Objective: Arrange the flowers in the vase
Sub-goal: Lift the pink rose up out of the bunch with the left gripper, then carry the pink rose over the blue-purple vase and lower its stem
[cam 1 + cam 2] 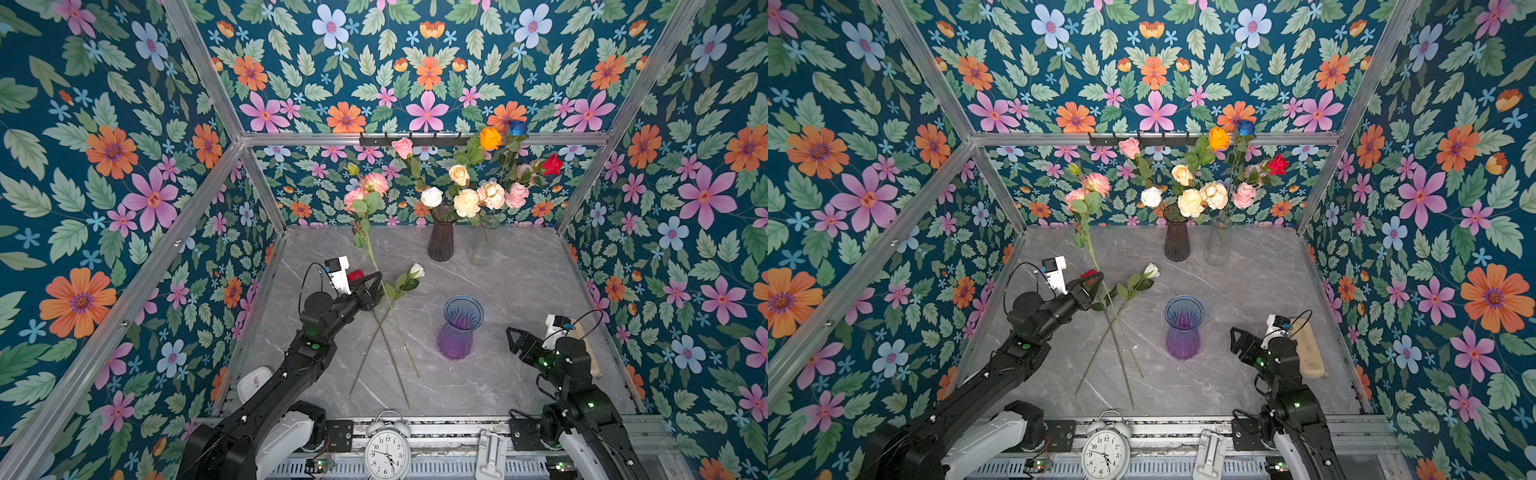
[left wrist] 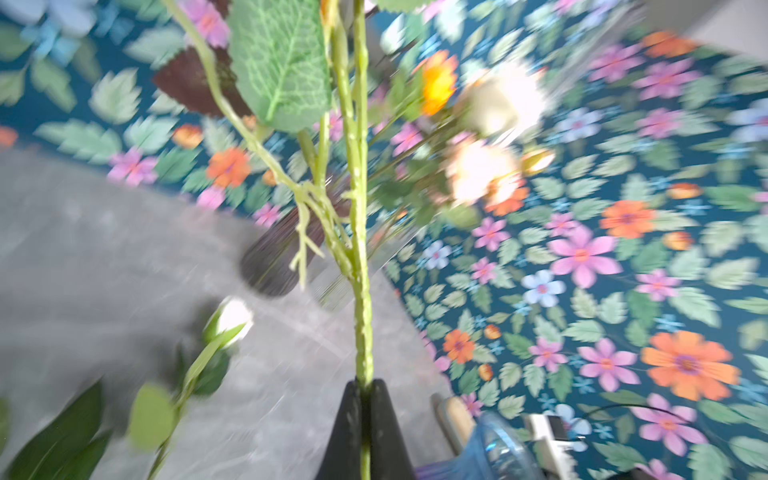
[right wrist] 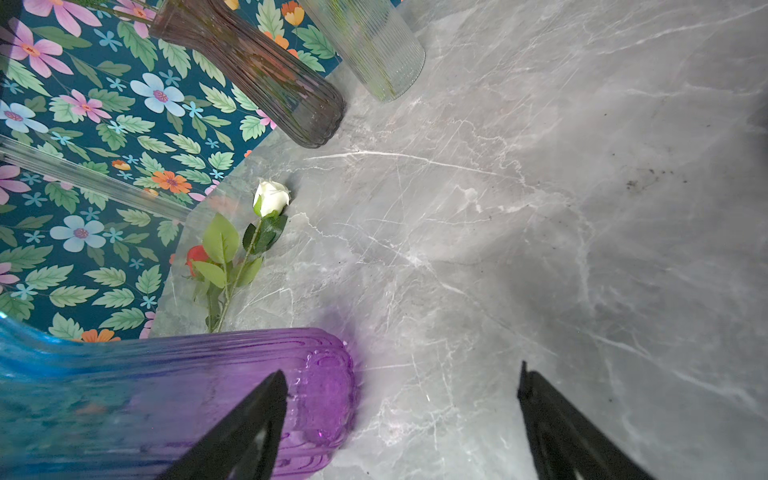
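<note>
While my left gripper (image 1: 377, 277) clamps tight on the green stem of a pink-headed spray (image 1: 373, 183), the flower stands tilted over the left side of the grey marble table (image 1: 528, 282), and both top views show its blooms raised against the back wall. My left wrist view is blurred, but it shows the stem pinched between my two black fingers (image 2: 345, 428) with no gap. Just beside that gripper a red rose (image 1: 355, 274) lies on the marble, its head partly hidden behind my fingers. To its right a white rose (image 1: 417, 270) lies flat, and the long stems cross on the table below my wrist. Near the middle stands the blue-and-purple vase (image 1: 455, 345), upright, with no stem in it. Behind it at the back wall, a dark vase (image 1: 440, 243) and a clear vase (image 1: 483, 249) stand side by side, both full of cream, pink, orange, red and blue blooms. On the right my right gripper (image 1: 512, 338) hangs with its jaws spread wide and nothing between them, near the blue-and-purple vase but apart from it. A beige oblong object (image 1: 1307, 349) lies along the table's right edge
</note>
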`<state>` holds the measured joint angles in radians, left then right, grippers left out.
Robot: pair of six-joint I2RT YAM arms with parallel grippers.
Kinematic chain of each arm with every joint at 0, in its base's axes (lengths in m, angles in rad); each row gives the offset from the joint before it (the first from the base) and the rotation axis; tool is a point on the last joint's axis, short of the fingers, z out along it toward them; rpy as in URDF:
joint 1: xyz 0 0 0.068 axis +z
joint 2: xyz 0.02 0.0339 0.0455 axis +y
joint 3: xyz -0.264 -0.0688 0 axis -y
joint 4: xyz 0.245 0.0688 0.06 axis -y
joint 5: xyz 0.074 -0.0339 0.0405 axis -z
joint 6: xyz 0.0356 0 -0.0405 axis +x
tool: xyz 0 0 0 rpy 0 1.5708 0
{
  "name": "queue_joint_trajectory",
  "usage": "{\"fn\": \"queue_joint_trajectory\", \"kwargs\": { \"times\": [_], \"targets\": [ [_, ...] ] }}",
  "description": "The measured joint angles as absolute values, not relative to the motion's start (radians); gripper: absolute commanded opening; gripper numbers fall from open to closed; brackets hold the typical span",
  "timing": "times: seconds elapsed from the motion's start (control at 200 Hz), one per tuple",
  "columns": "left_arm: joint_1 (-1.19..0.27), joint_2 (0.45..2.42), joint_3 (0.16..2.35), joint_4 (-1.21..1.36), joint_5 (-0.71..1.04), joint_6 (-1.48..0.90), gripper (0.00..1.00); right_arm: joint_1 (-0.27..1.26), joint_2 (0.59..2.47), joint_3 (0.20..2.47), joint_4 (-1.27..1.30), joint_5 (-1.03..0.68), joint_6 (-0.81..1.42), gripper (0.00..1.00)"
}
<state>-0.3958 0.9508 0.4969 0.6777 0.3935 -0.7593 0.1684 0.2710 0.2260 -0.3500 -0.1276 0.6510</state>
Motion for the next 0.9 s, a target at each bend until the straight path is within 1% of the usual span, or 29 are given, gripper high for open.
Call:
{"fn": "queue_joint_trajectory", "kwargs": {
  "times": [0.2, 0.33, 0.435, 0.665, 0.901],
  "targets": [
    [-0.398, 0.921, 0.529, 0.854, 0.437, -0.839, 0.0, 0.168, 0.271, 0.226, -0.35, -0.128, 0.651, 0.88],
    [-0.417, 0.956, 0.571, 0.997, 0.451, -0.901, 0.0, 0.168, 0.271, 0.226, -0.35, -0.128, 0.651, 0.88],
    [-0.465, 0.999, 0.631, 1.082, 0.47, -0.915, 0.0, 0.168, 0.271, 0.225, -0.35, -0.128, 0.651, 0.88],
    [-0.625, 1.087, 0.748, 1.176, 0.48, -0.776, 0.0, 0.168, 0.271, 0.225, -0.35, -0.128, 0.651, 0.88],
    [-0.667, 1.197, 0.798, 1.282, 0.509, -0.723, 0.0, 0.168, 0.266, 0.225, -0.351, -0.128, 0.651, 0.88]
  ]
}}
